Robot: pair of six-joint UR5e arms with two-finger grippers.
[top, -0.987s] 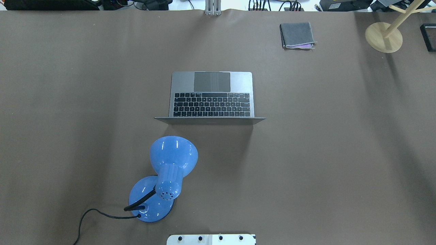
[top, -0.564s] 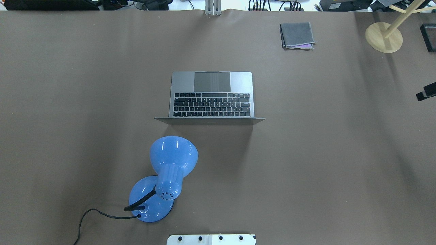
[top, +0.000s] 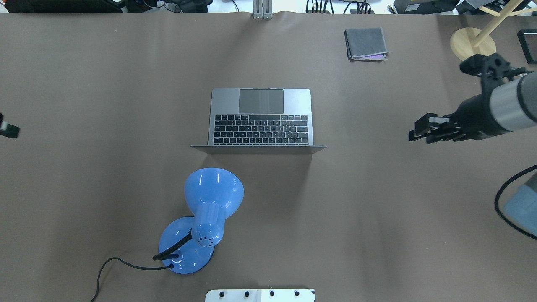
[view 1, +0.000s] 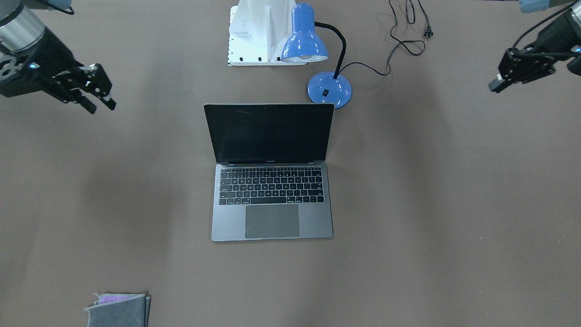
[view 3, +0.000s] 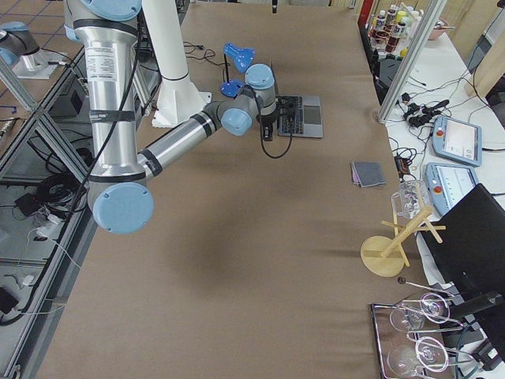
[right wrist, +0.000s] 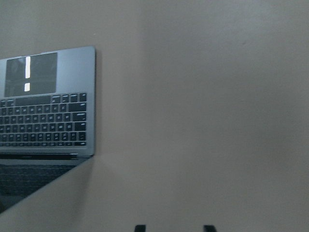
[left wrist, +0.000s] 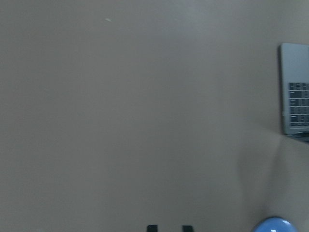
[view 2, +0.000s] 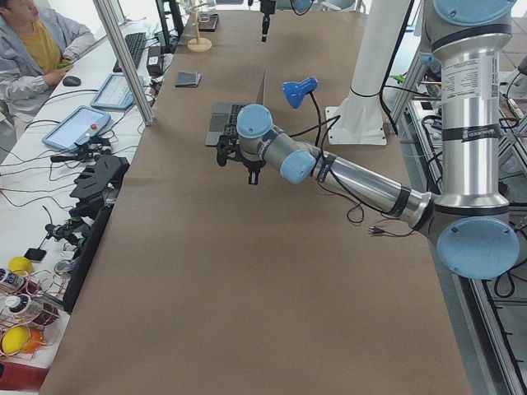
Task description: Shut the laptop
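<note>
Approach, I judge: the open laptop [view 1: 271, 200] stands well apart from the right gripper [view 1: 102, 106] and left gripper [view 1: 494, 85], between them, each spread and empty; next, one must reach its upright lid [view 1: 268, 132] and press it down.

There was one laptop [view 1: 271, 200] on one table [view 1: 454, 204]. There was one blue lamp [view 1: 304, 41] with one black cord [view 1: 404, 43]. There was one folded grey cloth [view 1: 119, 309] and one wooden stand [top: 465, 42]. There were two robot arms, and each had one gripper. That made two grippers, the left gripper [view 1: 494, 85] and the right gripper [top: 419, 131]. There was one white base plate [view 1: 249, 41]. One person [view 2: 37, 49] sat at the side.
</note>
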